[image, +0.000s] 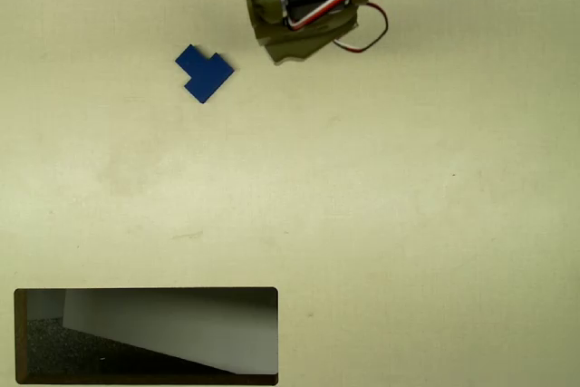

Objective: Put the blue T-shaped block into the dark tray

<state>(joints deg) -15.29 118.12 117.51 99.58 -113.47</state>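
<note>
In the overhead view the blue T-shaped block (204, 72) lies flat on the pale table, upper left of centre. The olive-green arm with its black motor and red-white wires sits at the top edge, a short way right of the block and not touching it. Its gripper (285, 53) end points down toward the table; the fingers are not distinguishable, so open or shut cannot be told. The dark tray (145, 293) lies at the bottom left, with a black rim, a speckled floor and a pale slanted inner wall. Nothing lies in it.
The pale table surface stretches between block and tray and across the whole right side, with only faint marks on it.
</note>
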